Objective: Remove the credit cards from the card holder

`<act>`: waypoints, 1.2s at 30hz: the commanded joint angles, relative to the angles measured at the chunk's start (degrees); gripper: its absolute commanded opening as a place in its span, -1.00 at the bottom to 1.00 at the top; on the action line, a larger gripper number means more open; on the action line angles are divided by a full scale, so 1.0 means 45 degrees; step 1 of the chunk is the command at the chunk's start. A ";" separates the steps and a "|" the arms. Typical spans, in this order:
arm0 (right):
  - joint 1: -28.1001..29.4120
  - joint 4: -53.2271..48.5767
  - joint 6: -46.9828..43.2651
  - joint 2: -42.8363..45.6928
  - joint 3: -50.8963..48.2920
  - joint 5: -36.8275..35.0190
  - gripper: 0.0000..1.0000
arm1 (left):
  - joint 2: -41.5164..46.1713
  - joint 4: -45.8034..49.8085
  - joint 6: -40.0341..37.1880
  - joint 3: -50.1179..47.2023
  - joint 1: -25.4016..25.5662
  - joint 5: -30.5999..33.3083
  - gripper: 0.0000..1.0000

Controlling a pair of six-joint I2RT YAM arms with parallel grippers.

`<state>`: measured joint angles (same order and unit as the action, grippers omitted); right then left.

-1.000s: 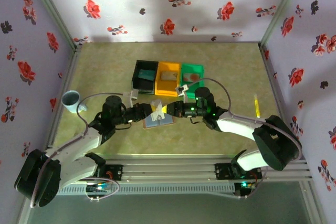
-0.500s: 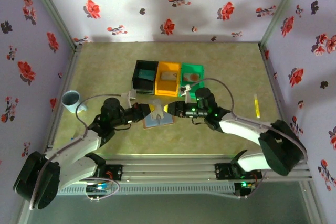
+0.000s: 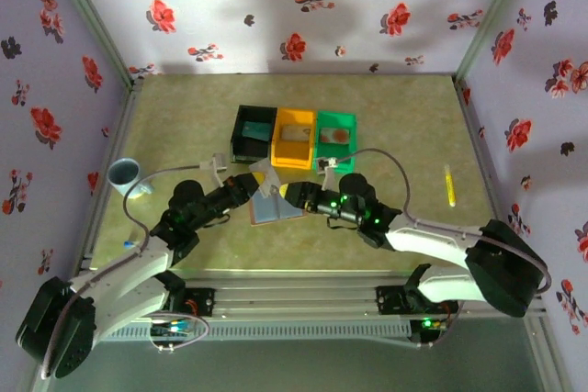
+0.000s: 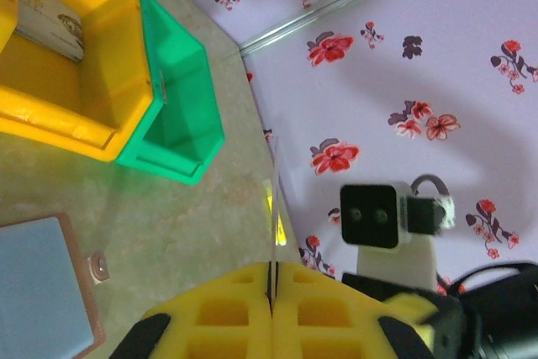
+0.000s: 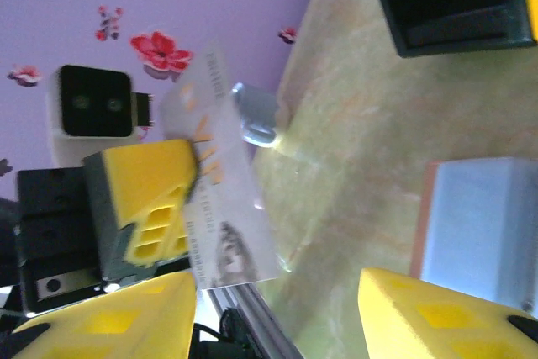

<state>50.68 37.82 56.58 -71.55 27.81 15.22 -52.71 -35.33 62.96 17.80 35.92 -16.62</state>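
one credit card [image 5: 214, 182], pale and half see-through with orange marks and a small printed picture, stands on edge in the air, pinched in the left gripper [image 4: 271, 279]. the card holder [image 3: 276, 211] lies open and flat, blue-grey inside up, brownish-pink rim showing.

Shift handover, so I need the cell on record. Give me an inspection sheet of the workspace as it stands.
Surface: olive table, nothing spilled.
Job's things: holder open on the table, blue side up; pale card in the left tool; second card in the orange bin; third card in the green bin.
Clutter: black bin, cup, yellow pen.
Tools: left tool shut on the pale card; right tool open, empty, facing it.
Cables: left cable and right cable loop over their arms, no snag seen.
Surroundings: floral walls, metal frame.
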 commanded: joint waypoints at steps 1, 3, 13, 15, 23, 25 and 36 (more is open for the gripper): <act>0.0465 0.2934 0.0943 -0.0224 -0.0632 -0.2149 0.10 | -0.0056 -0.1069 0.0155 -0.0079 0.0271 0.0979 -1.00; 0.0697 0.3461 0.1107 -0.0476 -0.0702 -0.2395 0.10 | -0.0031 -0.1074 0.0151 -0.0079 0.0373 0.1214 -1.00; 0.1507 0.5615 0.1566 -0.2082 -0.0472 -0.2843 -0.01 | -0.0009 -0.1407 0.0344 -0.0538 0.0826 0.1993 -1.00; 0.1589 0.5976 0.1527 -0.2283 -0.0499 -0.2947 -0.09 | -0.0020 -0.1370 0.0356 -0.0520 0.0863 0.2012 -1.00; 0.1765 0.6379 0.1101 -0.2460 -0.0476 -0.3183 -0.49 | 0.0044 -0.1465 0.0385 -0.0622 0.0974 0.2151 -1.00; 0.1782 0.6399 0.1060 -0.2493 -0.0448 -0.3224 -0.59 | 0.0019 -0.1484 0.0389 -0.0616 0.0980 0.2151 -1.00; 0.1822 0.6670 0.0652 -0.2611 -0.0375 -0.3343 -0.78 | -0.0087 -0.1538 0.0384 -0.0520 0.1075 0.2130 -1.00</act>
<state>58.06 63.99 61.76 -82.63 25.34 0.78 -52.90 -41.36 64.62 15.86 39.88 -7.44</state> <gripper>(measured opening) 0.112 0.063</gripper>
